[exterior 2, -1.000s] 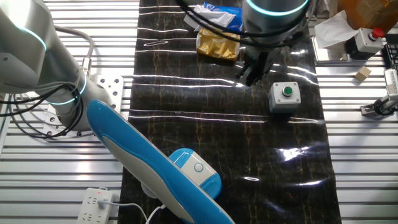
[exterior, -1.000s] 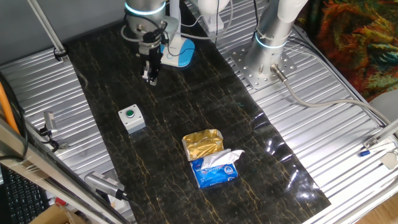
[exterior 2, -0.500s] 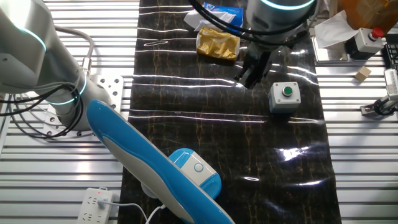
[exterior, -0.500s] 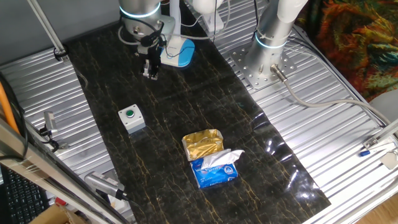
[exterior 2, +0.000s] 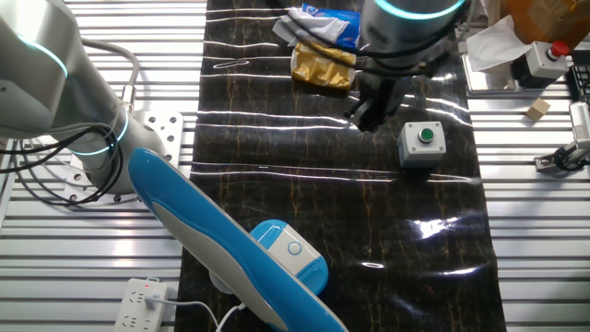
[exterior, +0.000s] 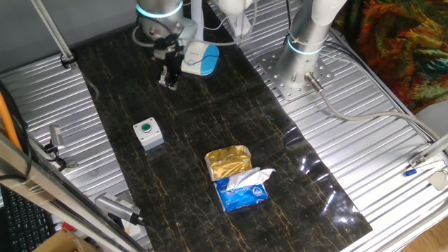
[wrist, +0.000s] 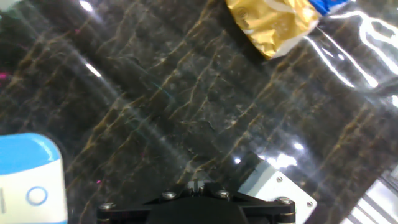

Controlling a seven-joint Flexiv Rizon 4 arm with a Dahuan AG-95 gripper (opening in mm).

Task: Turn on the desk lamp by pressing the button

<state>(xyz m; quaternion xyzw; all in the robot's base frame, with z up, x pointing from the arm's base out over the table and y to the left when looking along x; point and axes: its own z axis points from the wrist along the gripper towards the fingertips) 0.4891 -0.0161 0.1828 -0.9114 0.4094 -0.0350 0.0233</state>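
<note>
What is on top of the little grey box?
A round green button sits on top of the small grey square box. Nothing else rests on it. What is inside the box cannot be seen.

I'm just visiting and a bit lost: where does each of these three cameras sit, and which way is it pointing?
One fixed view: high, beyond the tissue pack, looking down the dark mat to the desk lamp at the far end; the arm and gripper show.
The other fixed view: high, at the lamp's end, facing back; the desk lamp is nearest, the gripper farther off.
Hand view: on the hand, looking down at the mat; only the black hand mount shows.
Shared: all three show the gold packet; both fixed views show the green button box.
</note>
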